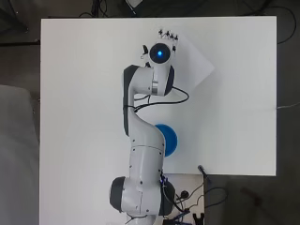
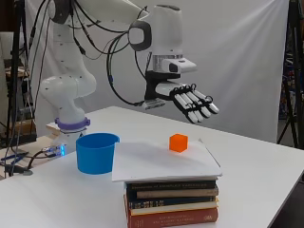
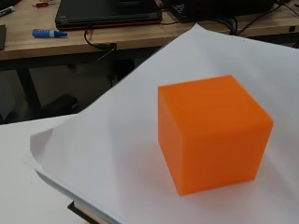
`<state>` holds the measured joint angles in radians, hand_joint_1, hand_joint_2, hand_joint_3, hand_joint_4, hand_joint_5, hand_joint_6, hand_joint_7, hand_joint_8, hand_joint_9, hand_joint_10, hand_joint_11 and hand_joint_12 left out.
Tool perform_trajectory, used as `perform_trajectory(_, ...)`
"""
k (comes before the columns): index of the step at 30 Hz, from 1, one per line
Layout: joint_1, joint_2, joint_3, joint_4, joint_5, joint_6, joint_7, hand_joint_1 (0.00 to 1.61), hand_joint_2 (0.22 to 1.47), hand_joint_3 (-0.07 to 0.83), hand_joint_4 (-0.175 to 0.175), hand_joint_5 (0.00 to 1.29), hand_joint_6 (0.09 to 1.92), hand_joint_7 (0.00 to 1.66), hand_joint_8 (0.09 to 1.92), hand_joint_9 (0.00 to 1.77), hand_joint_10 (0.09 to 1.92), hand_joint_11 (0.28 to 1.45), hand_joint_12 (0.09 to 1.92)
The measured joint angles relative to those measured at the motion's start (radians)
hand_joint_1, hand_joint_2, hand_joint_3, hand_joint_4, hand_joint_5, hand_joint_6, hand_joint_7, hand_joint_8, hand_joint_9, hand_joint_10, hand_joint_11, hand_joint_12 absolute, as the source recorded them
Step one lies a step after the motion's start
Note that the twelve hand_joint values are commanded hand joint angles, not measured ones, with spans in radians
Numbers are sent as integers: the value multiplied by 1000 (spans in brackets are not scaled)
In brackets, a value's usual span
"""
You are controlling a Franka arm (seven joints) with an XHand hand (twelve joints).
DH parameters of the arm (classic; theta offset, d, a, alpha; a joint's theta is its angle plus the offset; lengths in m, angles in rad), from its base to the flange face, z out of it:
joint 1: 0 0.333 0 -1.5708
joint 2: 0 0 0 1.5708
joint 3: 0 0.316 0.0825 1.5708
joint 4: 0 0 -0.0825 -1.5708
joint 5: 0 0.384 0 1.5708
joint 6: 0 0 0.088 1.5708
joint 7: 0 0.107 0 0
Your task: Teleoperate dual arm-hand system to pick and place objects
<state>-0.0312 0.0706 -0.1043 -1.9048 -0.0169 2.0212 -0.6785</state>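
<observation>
We see the hand (image 2: 192, 102) hanging in the air above the orange cube (image 2: 178, 142), its fingers (image 2: 202, 105) stretched out straight and a little spread, holding nothing. The cube sits on a white sheet of paper (image 2: 156, 159) that covers a stack of books (image 2: 171, 202) on the white table (image 2: 266, 175). A blue cup (image 2: 97, 152) stands on the table just beside the stack, on the side toward the arm's base.

We count one orange cube (image 2: 178, 142), one blue cup (image 2: 97, 152), one white sheet (image 2: 156, 161) and several stacked books (image 2: 172, 204).
</observation>
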Motion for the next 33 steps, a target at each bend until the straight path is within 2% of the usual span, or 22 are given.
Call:
perform_trajectory(6, -7, -35, -11, -159, 39, 84, -109, 361, 993, -2, 98, 385, 87, 409, 87, 542, 87, 521, 87)
perform_trajectory(10, -6, -40, -6, -184, 51, 103, -174, 420, 1012, 5, 101, 428, 87, 401, 87, 510, 87, 505, 87)
perform_trajectory(14, -7, -26, -6, -176, 49, 74, -160, 447, 1032, 10, 84, 395, 87, 390, 87, 488, 87, 488, 87)
perform_trajectory(15, -9, -16, -9, -164, 50, 67, -154, 486, 1046, 8, 93, 445, 87, 407, 87, 496, 87, 488, 87)
perform_trajectory(16, -10, -2, -13, -151, 53, 60, -149, 645, 1128, -37, 124, 568, 474, 553, 87, 635, 87, 556, 87)
perform_trajectory(17, -12, 11, -19, -137, 59, 57, -149, 791, 1157, -27, 143, 690, 823, 709, 569, 816, 594, 653, 397)
perform_trajectory(18, -15, 19, -26, -131, 74, 61, -155, 882, 1164, -16, 158, 777, 1003, 918, 1150, 1085, 1164, 795, 947)
perform_trajectory(19, -17, 20, -32, -132, 95, 71, -166, 928, 1167, -8, 167, 822, 1095, 1093, 1528, 1302, 1527, 912, 1350)
perform_trajectory(20, -20, 18, -38, -141, 119, 82, -180, 949, 1171, -3, 171, 839, 1145, 1198, 1737, 1430, 1727, 980, 1591)
perform_trajectory(21, -22, 16, -43, -151, 141, 91, -195, 957, 1175, 0, 174, 843, 1174, 1251, 1844, 1495, 1829, 1015, 1720)
perform_trajectory(23, -25, 14, -51, -170, 188, 96, -231, 954, 1186, 2, 175, 828, 1215, 1287, 1920, 1540, 1902, 1042, 1814)
perform_trajectory(26, -26, -1, -50, -177, 238, 94, -264, 939, 1202, 3, 175, 798, 1259, 1289, 1920, 1546, 1919, 1055, 1836)
perform_trajectory(32, -22, -138, -13, -196, 202, 74, -232, 915, 1227, 3, 175, 753, 1327, 1293, 1920, 1552, 1920, 1085, 1833)
perform_trajectory(33, -22, -167, -4, -201, 192, 68, -221, 835, 1188, -3, 110, 621, 959, 1114, 1853, 1399, 1906, 979, 1808)
